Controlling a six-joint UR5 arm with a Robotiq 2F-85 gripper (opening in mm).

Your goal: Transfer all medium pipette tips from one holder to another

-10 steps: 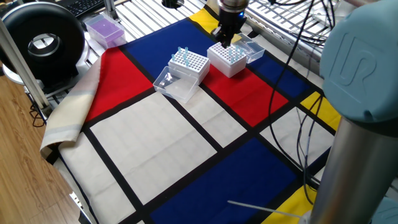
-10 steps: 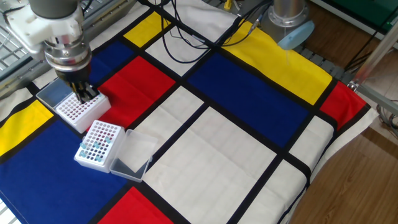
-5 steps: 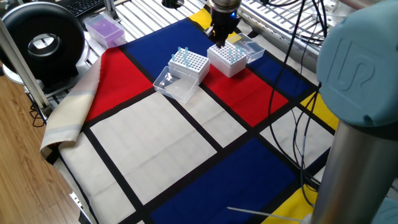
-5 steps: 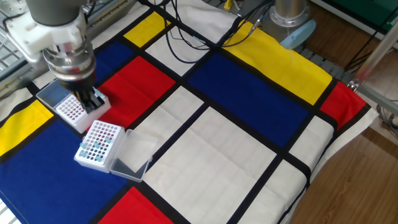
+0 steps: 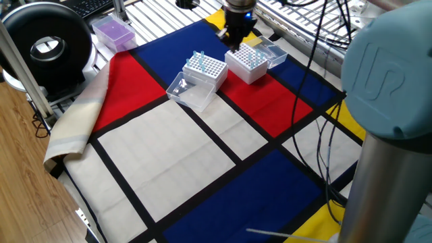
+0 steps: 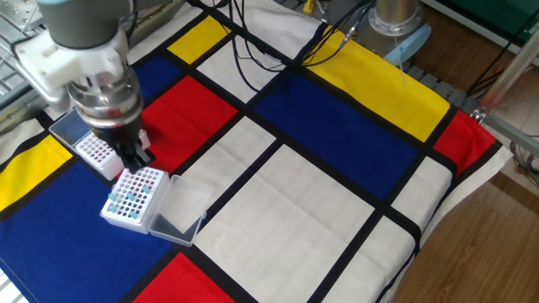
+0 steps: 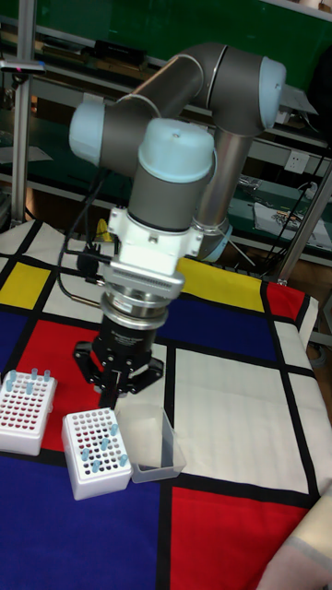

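Two white perforated holders stand side by side on the cloth. The holder with the open clear lid (image 6: 135, 195) (image 5: 204, 69) (image 7: 95, 454) has several pale-blue medium pipette tips (image 6: 126, 199) standing in it. The other holder (image 5: 248, 63) (image 6: 94, 151) (image 7: 25, 412) shows a few tips (image 7: 35, 376) along one edge. My gripper (image 6: 137, 160) (image 5: 233, 44) (image 7: 109, 400) hangs point-down between the two holders, just above their tops. Its fingers are pinched together, and a thin pale tip seems to be held between them.
A clear lid (image 6: 179, 216) lies hinged open beside the near holder, and another clear lid (image 5: 273, 52) sits behind the far one. A purple box (image 5: 113, 32) and a black round device (image 5: 46, 46) stand off the cloth's corner. Cables (image 6: 278, 50) trail across the far squares.
The gripper rose out of the holder without the front lid and moved sideways toward the holder with the open clear lid. The holders have not moved.
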